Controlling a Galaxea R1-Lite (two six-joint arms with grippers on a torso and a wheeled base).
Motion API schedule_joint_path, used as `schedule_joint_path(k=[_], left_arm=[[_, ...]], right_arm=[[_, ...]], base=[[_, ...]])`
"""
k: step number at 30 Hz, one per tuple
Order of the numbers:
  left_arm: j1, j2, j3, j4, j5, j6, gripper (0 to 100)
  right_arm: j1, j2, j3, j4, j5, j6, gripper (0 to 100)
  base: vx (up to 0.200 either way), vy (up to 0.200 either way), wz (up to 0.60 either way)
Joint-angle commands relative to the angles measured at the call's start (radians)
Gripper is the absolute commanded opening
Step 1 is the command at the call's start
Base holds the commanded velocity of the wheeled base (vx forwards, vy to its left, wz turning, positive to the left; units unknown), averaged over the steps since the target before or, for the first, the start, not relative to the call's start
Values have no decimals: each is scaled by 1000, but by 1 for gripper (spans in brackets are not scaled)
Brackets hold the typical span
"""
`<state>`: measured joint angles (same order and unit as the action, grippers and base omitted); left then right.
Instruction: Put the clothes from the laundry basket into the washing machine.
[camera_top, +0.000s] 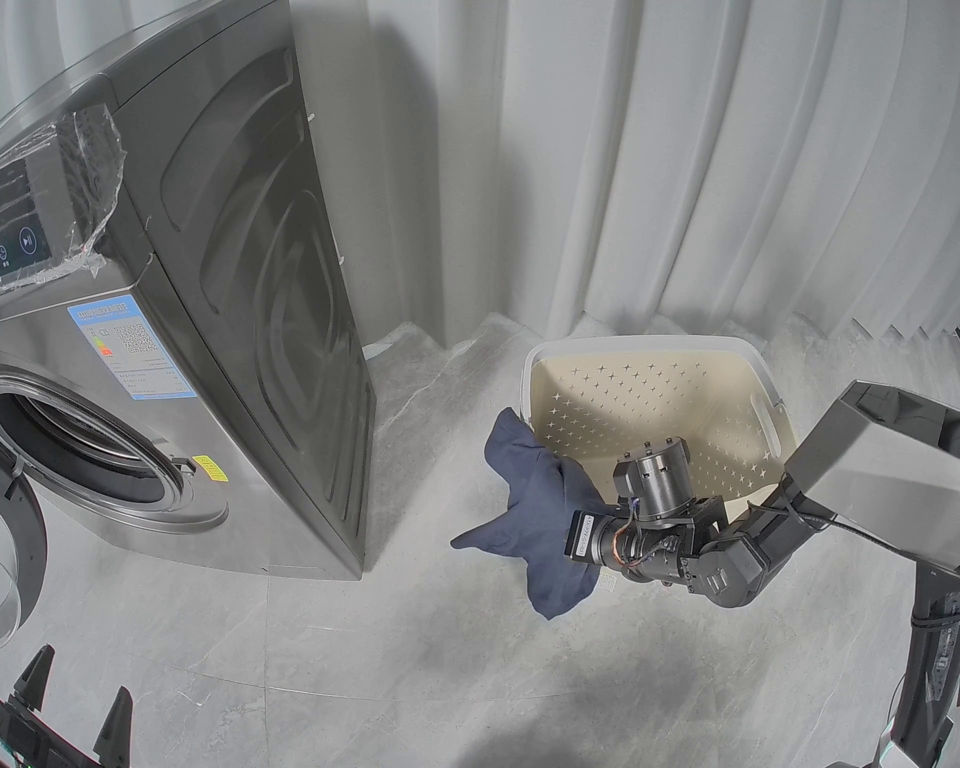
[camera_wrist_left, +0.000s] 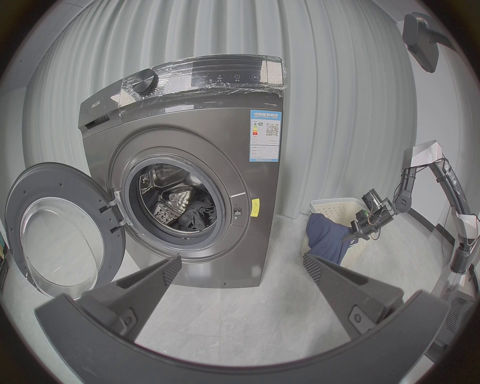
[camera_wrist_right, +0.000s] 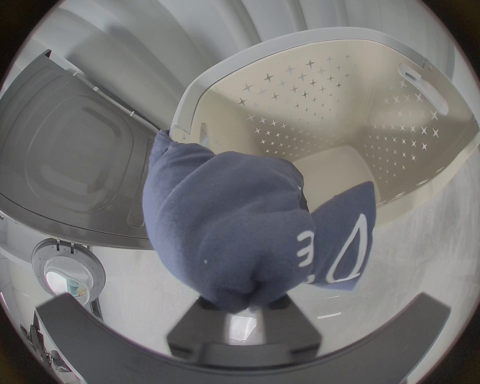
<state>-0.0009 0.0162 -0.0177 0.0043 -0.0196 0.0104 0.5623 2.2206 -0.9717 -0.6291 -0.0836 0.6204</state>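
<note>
A navy blue garment (camera_top: 540, 515) (camera_wrist_left: 326, 240) (camera_wrist_right: 225, 225) with white print hangs over the front left rim of the cream laundry basket (camera_top: 640, 350) (camera_wrist_left: 332, 206) (camera_wrist_right: 350, 85). My right gripper (camera_top: 572, 540) (camera_wrist_right: 245, 300) is shut on this garment, just outside the basket's rim above the floor. The basket's inside looks bare. The grey washing machine (camera_top: 230, 300) (camera_wrist_left: 200, 150) stands at the left with its door (camera_wrist_left: 55, 225) swung open; dark clothes lie in its drum (camera_wrist_left: 180, 202). My left gripper (camera_top: 70, 705) (camera_wrist_left: 240, 270) is open, low in front of the machine.
White curtains (camera_top: 700, 150) hang behind the basket and the machine. Pale marble-look floor (camera_top: 420, 650) lies between the basket and the machine's front. The open door stands out to the machine's left side.
</note>
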Motion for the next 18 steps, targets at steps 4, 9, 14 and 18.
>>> schedule_joint_path(k=[4,9,14,18], left_arm=[[1,-16,16,0,0,-1,100],[1,-16,16,0,0,0,100],[1,-16,16,0,0,0,100],[1,-16,16,0,0,-1,100]], right_arm=[[42,-70,44,0,-2,-1,0],[97,-211,108,6,-4,-10,0],[129,-389,166,19,-4,-16,0],[136,-542,220,23,2,-30,0]], base=[[0,0,0],[0,0,0],[0,0,0],[0,0,0]])
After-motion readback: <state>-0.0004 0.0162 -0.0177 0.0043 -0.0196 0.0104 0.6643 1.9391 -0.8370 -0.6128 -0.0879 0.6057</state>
